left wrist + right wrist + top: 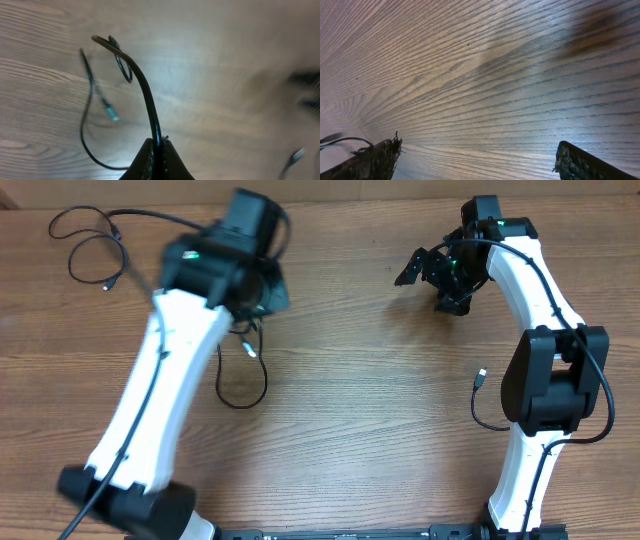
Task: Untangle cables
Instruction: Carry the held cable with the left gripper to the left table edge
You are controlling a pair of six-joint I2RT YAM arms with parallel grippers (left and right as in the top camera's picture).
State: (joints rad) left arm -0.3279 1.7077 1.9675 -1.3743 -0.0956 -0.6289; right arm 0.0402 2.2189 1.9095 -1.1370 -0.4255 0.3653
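At the far left of the brown wood-grain table, a thin black flexible cable lies in loose loops towards the back. It ends in a small plug and sits well apart from both arms.

Next along is the white left arm, reaching in from the front corner and blurred when seen from above. The left gripper is pinched tight on a second thin black cable. This one rises from between the closed black fingers, arches over and curls into a small loop. Beside it, a strand with a silvery-blue plug tip trails down to the tabletop. From above, a loop of cable rests on the wood just in front of that gripper. I cannot tell whether this strand and the held piece are the same cable.

Further right, the right gripper hovers over bare wood towards the back. Its two black fingers are spread wide with nothing between them.

A third thin black cable lies beside the white right arm. Its plug end rests on the table, and its other end is hidden behind the arm's black joint.
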